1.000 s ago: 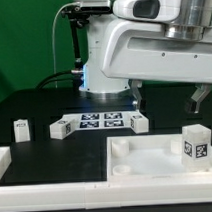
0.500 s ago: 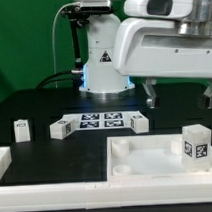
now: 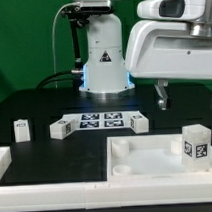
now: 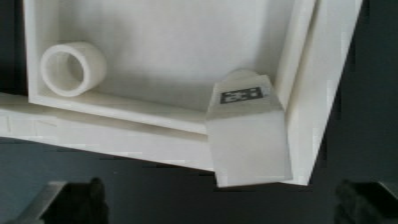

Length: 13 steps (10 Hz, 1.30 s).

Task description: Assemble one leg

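A leg (image 3: 196,145), a small white block with a black-and-white tag, stands upright in the near-right corner of the large white tray-like top (image 3: 147,164). My gripper (image 3: 190,98) hangs above that leg, open and empty; only one finger (image 3: 162,96) shows in the exterior view. In the wrist view the leg (image 4: 249,135) stands upright in the top's corner, between and ahead of my gripper (image 4: 219,208). Both dark fingertips (image 4: 75,200) are spread wide apart. A round corner socket (image 4: 71,70) shows inside the top.
Three more small white tagged blocks lie on the black table: one at the exterior view's left (image 3: 21,130) and two (image 3: 61,129) (image 3: 138,122) at the ends of the marker board (image 3: 98,121). A low white rail (image 3: 47,184) runs along the front. The robot base (image 3: 104,64) stands behind.
The arm has moved steadily toward the exterior view's right, bringing the gripper over the leg standing in the top. Nothing on the table has moved.
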Each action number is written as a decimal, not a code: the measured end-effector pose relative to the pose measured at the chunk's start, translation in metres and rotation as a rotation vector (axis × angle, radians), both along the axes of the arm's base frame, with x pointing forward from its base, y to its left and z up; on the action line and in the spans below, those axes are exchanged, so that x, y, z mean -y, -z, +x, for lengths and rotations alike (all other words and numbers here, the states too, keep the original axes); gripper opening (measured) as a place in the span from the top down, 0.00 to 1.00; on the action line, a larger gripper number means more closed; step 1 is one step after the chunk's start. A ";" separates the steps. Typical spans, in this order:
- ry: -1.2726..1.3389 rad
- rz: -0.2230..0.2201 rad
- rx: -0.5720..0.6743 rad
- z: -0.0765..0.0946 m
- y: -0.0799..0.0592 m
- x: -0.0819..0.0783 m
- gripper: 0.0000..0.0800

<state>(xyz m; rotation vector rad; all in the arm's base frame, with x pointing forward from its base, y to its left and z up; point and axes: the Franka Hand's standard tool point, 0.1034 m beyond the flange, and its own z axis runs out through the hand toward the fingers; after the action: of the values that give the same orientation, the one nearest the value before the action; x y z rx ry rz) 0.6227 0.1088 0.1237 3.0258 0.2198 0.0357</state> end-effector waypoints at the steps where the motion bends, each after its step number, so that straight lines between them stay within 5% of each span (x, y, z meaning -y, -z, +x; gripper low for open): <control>1: -0.008 -0.001 -0.003 0.000 0.001 0.001 0.19; 7: -0.075 -0.004 -0.066 -0.011 0.037 -0.002 0.19; 11: -0.046 -0.003 -0.053 -0.004 0.037 -0.012 0.19; 13: -0.040 -0.003 -0.049 0.001 0.036 -0.009 0.47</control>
<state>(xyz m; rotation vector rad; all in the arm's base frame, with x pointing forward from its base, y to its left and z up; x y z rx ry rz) 0.6236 0.1174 0.0880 3.0210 0.2844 -0.0352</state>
